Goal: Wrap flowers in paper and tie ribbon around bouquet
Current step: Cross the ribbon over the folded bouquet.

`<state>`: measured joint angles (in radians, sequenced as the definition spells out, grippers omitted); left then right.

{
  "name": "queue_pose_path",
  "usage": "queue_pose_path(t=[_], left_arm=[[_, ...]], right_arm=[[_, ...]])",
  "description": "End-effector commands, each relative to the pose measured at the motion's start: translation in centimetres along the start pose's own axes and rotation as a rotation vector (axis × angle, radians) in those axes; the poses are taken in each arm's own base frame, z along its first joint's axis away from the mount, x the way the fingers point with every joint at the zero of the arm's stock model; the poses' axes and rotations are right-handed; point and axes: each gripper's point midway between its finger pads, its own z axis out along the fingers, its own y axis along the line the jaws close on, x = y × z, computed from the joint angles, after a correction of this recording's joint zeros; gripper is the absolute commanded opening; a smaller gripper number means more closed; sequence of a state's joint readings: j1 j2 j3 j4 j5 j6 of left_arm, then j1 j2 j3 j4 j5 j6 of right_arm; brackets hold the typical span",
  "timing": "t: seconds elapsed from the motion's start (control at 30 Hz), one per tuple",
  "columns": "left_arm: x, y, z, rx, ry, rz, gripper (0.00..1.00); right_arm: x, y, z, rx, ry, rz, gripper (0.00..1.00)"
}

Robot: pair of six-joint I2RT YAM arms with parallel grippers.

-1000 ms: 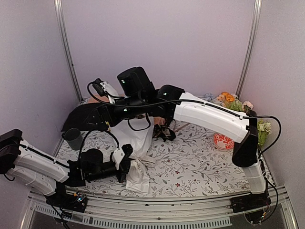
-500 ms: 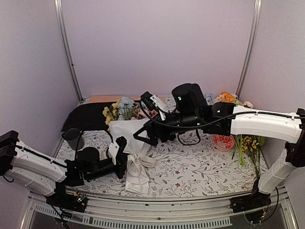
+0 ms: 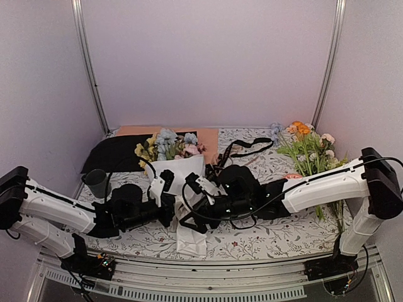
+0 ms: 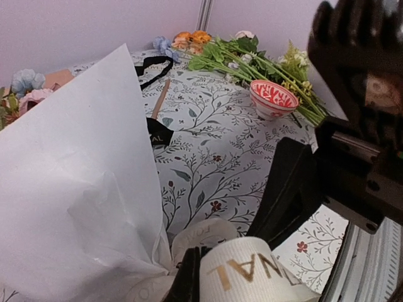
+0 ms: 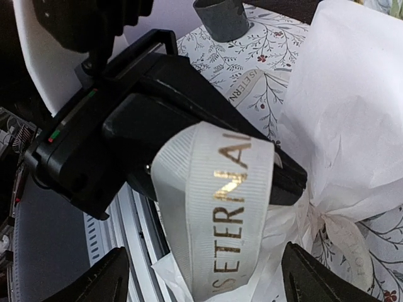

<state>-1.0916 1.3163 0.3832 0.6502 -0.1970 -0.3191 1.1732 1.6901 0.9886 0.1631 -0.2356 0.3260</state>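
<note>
The bouquet (image 3: 173,165) lies on the floral cloth as a white paper (image 4: 69,182) cone, with the blue, pink and yellow flowers (image 3: 165,145) at its far wide end. The cream ribbon (image 5: 230,217), printed with gold letters, circles the cone's narrow neck. One loop of it rises over my left gripper (image 4: 192,275), which is shut on the ribbon (image 4: 252,270). My right gripper (image 5: 208,283) is open, with one fingertip on each side of that loop. In the top view both grippers meet at the neck: the left gripper (image 3: 169,200) and the right gripper (image 3: 189,217).
Orange-and-yellow sprigs (image 3: 308,148) lie at the back right beside a red-and-white bowl (image 4: 274,97). A black ribbon (image 3: 242,148) and a peach sheet (image 3: 204,135) are at the back. A black sheet (image 3: 113,154) and a grey cup (image 3: 97,182) are on the left.
My right arm has swung from the back left across to the front and come down at the ribbon loop. My left gripper has shifted slightly up and toward the back, still gripping the ribbon.
</note>
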Motion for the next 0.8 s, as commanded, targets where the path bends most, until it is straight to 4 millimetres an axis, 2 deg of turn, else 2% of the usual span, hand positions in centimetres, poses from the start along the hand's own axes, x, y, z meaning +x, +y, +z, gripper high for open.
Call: queue_pose_path(t=[0.0,0.2,0.27,0.4,0.43,0.47,0.5,0.57,0.67,0.77], left_arm=[[-0.8,0.0,0.6,0.005,-0.005,-0.016,0.00],[-0.5,0.2,0.8,0.004,0.009,-0.020,0.00],[-0.4,0.4,0.8,0.003,0.012,-0.028,0.00],[0.3,0.9,0.7,-0.007,0.057,-0.047,0.00],[0.8,1.1,0.7,-0.020,0.086,-0.052,0.12],[1.1,1.3,0.7,-0.035,0.113,-0.060,0.30],[1.7,1.6,0.6,-0.053,0.151,-0.064,0.43],[2.6,1.8,0.1,-0.072,0.216,-0.081,0.61],[3.8,1.6,-1.4,-0.070,0.295,-0.143,0.74],[4.4,1.3,-3.2,-0.056,0.338,-0.231,0.83]], right_arm=[[-0.7,-0.4,1.6,0.021,-0.017,-0.003,0.73],[-1.3,-0.3,1.4,0.027,-0.019,-0.016,0.26],[-1.5,-0.4,1.0,0.037,-0.019,-0.017,0.01],[-2.6,-0.7,-0.6,0.030,-0.031,0.003,0.00],[-3.0,-1.1,-1.1,0.033,-0.035,0.015,0.00],[-3.4,-1.6,-1.5,0.039,-0.039,0.031,0.00],[-3.7,-2.0,-1.8,0.041,-0.039,0.045,0.00],[-4.2,-2.4,-2.2,0.036,-0.035,0.065,0.00],[-5.1,-3.1,-2.4,0.049,-0.030,0.070,0.00],[-5.7,-3.9,-2.3,0.058,-0.017,0.081,0.00]])
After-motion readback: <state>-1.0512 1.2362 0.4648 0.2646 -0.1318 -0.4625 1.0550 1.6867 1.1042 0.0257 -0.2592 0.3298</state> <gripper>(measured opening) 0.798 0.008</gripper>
